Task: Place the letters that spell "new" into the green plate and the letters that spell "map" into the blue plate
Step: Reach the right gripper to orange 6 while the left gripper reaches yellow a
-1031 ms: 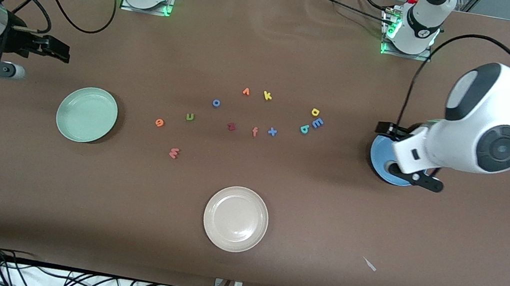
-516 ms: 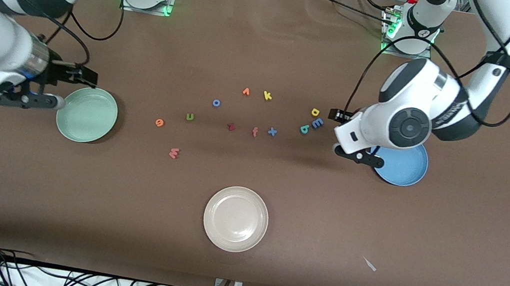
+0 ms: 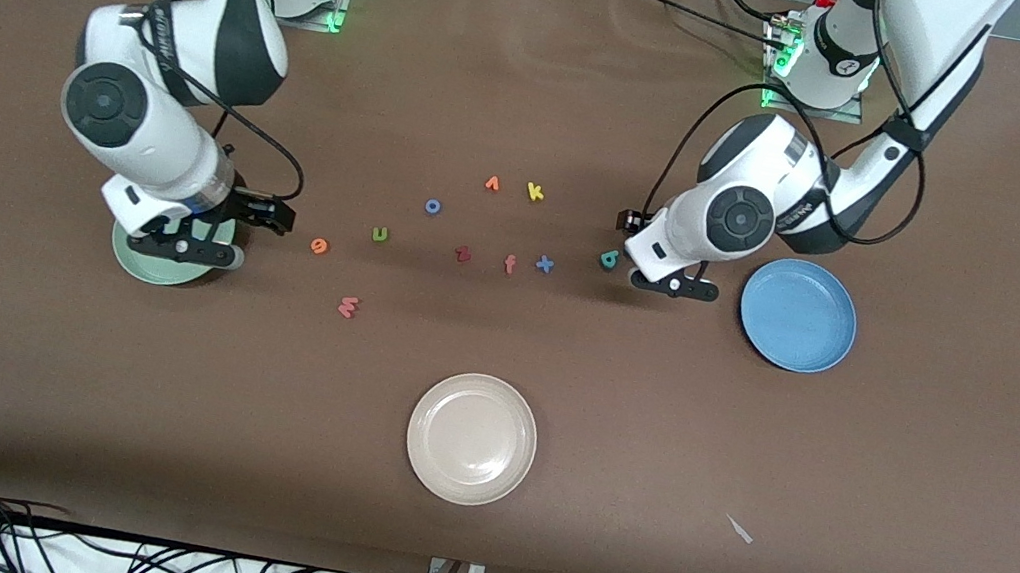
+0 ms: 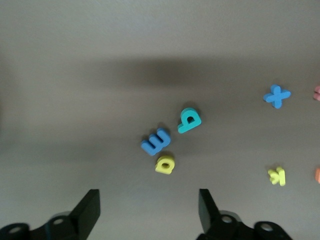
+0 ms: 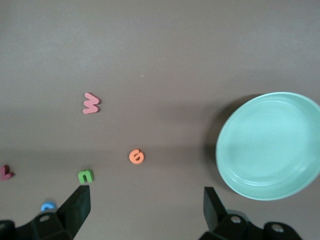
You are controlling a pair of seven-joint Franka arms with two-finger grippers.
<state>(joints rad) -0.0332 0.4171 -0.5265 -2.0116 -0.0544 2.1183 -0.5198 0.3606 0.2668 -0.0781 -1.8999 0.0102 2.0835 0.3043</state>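
Observation:
Orange e [image 3: 319, 246], olive n [image 3: 380, 234] and salmon w [image 3: 348, 307] lie mid-table, also seen in the right wrist view: e [image 5: 136, 156], n [image 5: 85, 176], w [image 5: 91, 103]. My right gripper [image 5: 145, 205] hangs open and empty over the green plate's [image 5: 270, 145] edge; in the front view its arm hides most of the plate [image 3: 144, 267]. Blue m [image 4: 156, 141], yellow letter [image 4: 165, 163] and teal letter [image 4: 189, 120] lie clustered. My left gripper [image 4: 149, 210] is open above the table beside them. The blue plate [image 3: 798, 315] lies bare toward the left arm's end.
Other letters are scattered mid-table: blue o [image 3: 432, 206], an orange letter [image 3: 492, 184], yellow k [image 3: 535, 192], dark red z [image 3: 462, 254], orange f [image 3: 509, 264], blue x [image 3: 545, 263]. A cream-white plate [image 3: 472, 439] sits nearer the front camera.
Both arms have swung in from the table's ends. The right gripper now hangs over the green plate. The left gripper moved off the blue plate to the m cluster.

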